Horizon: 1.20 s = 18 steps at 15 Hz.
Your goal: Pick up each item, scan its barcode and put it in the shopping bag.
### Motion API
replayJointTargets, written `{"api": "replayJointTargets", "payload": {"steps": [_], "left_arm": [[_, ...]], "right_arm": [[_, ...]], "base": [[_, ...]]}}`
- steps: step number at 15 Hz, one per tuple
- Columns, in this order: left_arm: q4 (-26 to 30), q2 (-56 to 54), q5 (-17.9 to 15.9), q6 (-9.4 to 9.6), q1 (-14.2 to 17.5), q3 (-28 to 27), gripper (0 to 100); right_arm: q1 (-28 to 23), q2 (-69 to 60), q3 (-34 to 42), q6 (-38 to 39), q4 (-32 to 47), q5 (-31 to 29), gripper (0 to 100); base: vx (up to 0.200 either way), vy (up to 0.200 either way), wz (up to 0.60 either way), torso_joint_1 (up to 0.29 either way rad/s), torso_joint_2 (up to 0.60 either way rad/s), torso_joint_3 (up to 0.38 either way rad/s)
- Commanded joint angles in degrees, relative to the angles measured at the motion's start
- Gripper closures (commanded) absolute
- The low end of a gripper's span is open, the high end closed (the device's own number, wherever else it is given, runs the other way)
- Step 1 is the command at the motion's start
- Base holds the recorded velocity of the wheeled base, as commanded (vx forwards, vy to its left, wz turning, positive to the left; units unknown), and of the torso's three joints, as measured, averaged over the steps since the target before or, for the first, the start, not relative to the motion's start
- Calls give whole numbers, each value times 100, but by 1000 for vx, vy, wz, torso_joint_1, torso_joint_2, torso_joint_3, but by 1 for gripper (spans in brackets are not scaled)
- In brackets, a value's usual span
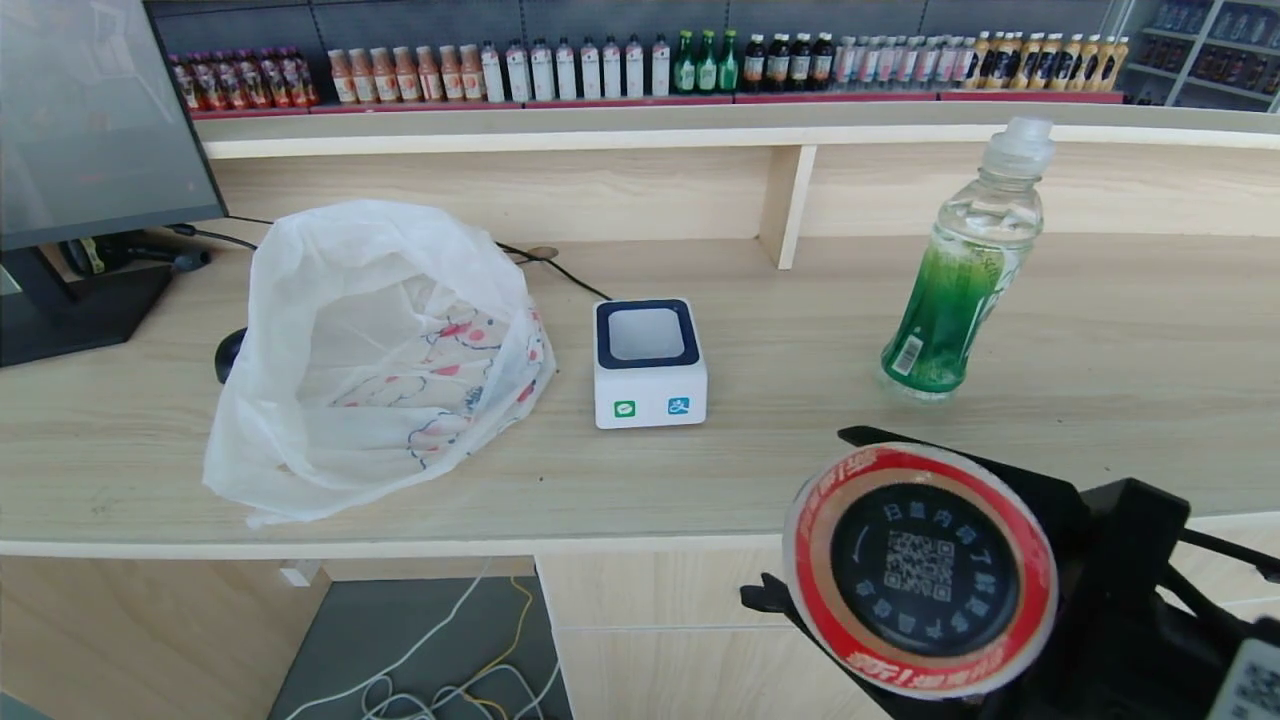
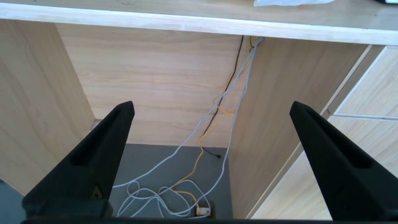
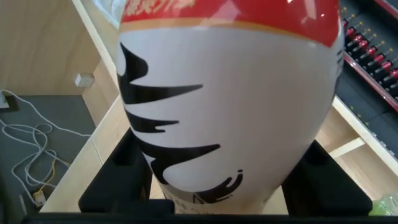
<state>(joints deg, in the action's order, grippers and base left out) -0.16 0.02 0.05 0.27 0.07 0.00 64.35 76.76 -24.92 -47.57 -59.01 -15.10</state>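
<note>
- Head view: the right gripper (image 1: 805, 515) had its fingers clamped on a red-rimmed cup (image 1: 920, 570), lid towards the camera, held out past the front edge of the counter (image 1: 800, 470), at 4 o'clock from the scanner (image 1: 648, 362)
- The shopping bag (image 1: 380, 350) lay at 9 o'clock from the scanner, just beside it, mouth open, its lower fold near the front edge; a green bottle (image 1: 960, 270) stood at 3 o'clock from the scanner, well apart, with bare counter between them
- Left wrist view: the left gripper (image 2: 211, 155) hung below the counter's edge, its fingers (image 2: 93, 162) wide apart, with cables (image 2: 186, 180) on the floor of an open recess beyond
- Right wrist view: the cup's white side with black strokes sat gripped between the two dark fingers
</note>
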Motion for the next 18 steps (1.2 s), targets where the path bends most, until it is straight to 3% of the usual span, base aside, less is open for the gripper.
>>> {"api": "replayJointTargets", "payload": {"steps": [1, 4, 8, 10, 18], "left_arm": [[-2, -2, 4, 0, 1, 0, 0], [-2, -2, -5, 0, 1, 0, 0], [-2, -2, 4, 0, 1, 0, 0], [-2, -2, 4, 0, 1, 0, 0], [-2, -2, 4, 0, 1, 0, 0]], "right_arm": [[33, 137, -13, -60, -14, -1, 100], [156, 330, 4, -754, -286, -1, 100], [640, 867, -13, -1044, -963, 34, 100], [657, 937, -48, -1431, -1077, 298, 100], [631, 1183, -110, -3241, -1754, 341, 100]], "base": [[0, 0, 0, 0, 0, 0], [0, 0, 0, 0, 0, 0], [0, 0, 0, 0, 0, 0], [0, 0, 0, 0, 0, 0], [0, 0, 0, 0, 0, 0]]}}
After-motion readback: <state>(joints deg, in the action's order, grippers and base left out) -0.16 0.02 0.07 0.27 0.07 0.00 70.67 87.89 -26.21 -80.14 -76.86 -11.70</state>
